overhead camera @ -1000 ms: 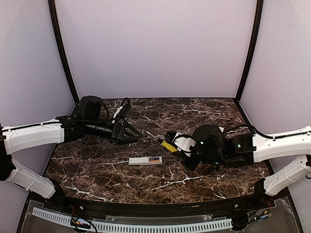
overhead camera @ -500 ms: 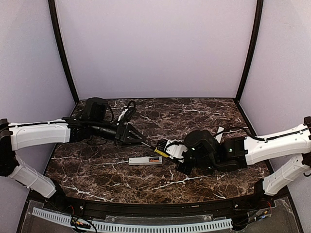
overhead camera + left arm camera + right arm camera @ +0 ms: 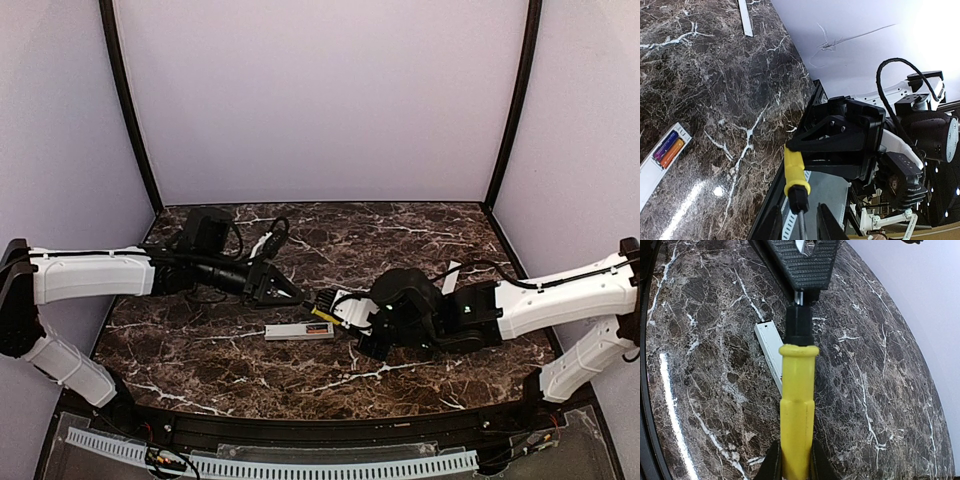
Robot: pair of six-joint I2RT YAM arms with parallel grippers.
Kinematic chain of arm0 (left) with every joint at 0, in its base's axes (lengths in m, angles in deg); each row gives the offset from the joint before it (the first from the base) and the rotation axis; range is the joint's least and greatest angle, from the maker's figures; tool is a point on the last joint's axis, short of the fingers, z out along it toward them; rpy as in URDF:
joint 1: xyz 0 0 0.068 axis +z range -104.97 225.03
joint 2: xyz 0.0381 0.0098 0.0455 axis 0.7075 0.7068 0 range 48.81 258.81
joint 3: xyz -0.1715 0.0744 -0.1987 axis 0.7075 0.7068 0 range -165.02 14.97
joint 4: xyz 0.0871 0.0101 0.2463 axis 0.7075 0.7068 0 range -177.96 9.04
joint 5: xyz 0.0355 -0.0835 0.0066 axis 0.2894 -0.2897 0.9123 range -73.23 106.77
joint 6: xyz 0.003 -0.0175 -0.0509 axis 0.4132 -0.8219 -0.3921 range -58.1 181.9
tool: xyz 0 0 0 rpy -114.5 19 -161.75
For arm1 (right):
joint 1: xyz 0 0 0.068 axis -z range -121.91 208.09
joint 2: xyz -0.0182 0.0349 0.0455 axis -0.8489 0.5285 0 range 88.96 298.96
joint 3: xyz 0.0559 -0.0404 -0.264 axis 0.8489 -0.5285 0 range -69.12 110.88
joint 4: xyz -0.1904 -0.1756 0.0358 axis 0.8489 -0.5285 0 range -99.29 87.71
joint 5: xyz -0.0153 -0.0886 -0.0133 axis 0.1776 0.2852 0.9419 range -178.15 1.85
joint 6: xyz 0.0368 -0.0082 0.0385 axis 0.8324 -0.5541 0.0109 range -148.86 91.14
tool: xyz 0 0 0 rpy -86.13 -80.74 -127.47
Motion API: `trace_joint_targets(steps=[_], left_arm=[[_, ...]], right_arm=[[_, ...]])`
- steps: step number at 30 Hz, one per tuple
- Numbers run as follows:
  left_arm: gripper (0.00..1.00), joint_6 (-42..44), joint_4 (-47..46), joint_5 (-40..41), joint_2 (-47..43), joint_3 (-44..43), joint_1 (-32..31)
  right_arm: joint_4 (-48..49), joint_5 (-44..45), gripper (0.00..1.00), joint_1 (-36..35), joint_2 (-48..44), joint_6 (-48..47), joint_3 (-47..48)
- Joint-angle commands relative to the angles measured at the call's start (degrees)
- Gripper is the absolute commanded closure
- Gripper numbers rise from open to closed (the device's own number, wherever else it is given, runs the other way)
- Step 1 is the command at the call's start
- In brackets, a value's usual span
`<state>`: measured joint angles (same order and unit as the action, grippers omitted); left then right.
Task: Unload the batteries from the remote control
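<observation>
**Screwdriver handover beside the remote; batteries not yet out.**

On the table (image 3: 400, 375) I find the right gripper (image 3: 795, 460) clenched on the yellow handle of the screwdriver (image 3: 797, 400), which points at the left gripper (image 3: 293, 292). The left jaws stand apart on either side of the bare shaft (image 3: 801, 222), a gap showing each side, grasping nothing. The remote (image 3: 300, 331) lies flat, recess up, near the meeting point on its near side. The batteries (image 3: 668, 149), one purple and one orange, sit in one end of it. Risks, as I judge them:
- If I release the right before the left bites, the tool drops on the remote and may shift it.
- A hold on the thin shaft may let the handle swing.
- A skewed tip could skid off a cell.
</observation>
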<state>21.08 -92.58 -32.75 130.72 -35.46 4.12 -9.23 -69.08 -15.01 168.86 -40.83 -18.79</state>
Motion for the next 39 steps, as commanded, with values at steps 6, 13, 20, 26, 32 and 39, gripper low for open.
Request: trace_joint_targets(steps=[6, 13, 20, 26, 32, 39], left_arm=[[0.89, 1.0, -0.4, -0.7, -0.1, 0.2, -0.5], [1.0, 0.9, -0.6, 0.0, -1.4, 1.2, -0.7], [1.0, 1.2, -1.4, 1.3, -2.9, 2.2, -0.8], [1.0, 2.5, -0.7, 2.7, -4.6, 2.3, -0.7], [1.0, 4.1, 0.2, 4.8, -6.9, 3.0, -0.6], [1.0, 5.4, 0.0, 5.8, -9.5, 4.0, 0.9]], right_arm=[[1.1, 1.2, 1.0, -0.5, 1.9, -0.1, 2.6], [1.7, 1.6, 1.0, -0.5, 1.7, 1.3, 2.5], [-0.7, 4.5, 0.69, -0.5, 1.3, 6.7, 2.7], [-1.8, 5.9, 0.32, -0.5, -0.3, 10.0, 2.0], [-1.9, 3.3, 0.15, 0.4, -2.9, 13.5, 1.5], [-0.1, -10.1, 0.13, 6.4, -7.8, 22.2, 0.3]])
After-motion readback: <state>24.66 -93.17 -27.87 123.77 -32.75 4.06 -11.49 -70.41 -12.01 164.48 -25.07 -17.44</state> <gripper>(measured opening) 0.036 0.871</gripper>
